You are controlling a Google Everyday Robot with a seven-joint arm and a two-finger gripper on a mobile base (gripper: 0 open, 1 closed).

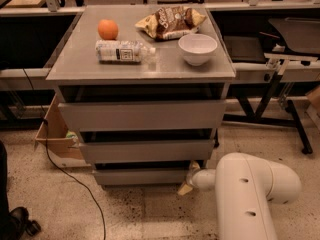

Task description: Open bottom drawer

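The grey cabinet has three handleless drawers. The bottom drawer [142,176] has the slimmest front and sits lowest, just above the floor, with a dark gap above it. My gripper [188,180] is low at the drawer's right end, at the cabinet's bottom right corner, touching or very near the front panel's edge. My white arm [250,194] fills the lower right of the view and hides part of the gripper.
On the cabinet top lie an orange [108,29], a water bottle [122,50], a chip bag [170,21] and a white bowl [198,48]. A cardboard box [55,134] stands to the left. A black cable [75,179] runs across the floor. Table legs [295,119] stand to the right.
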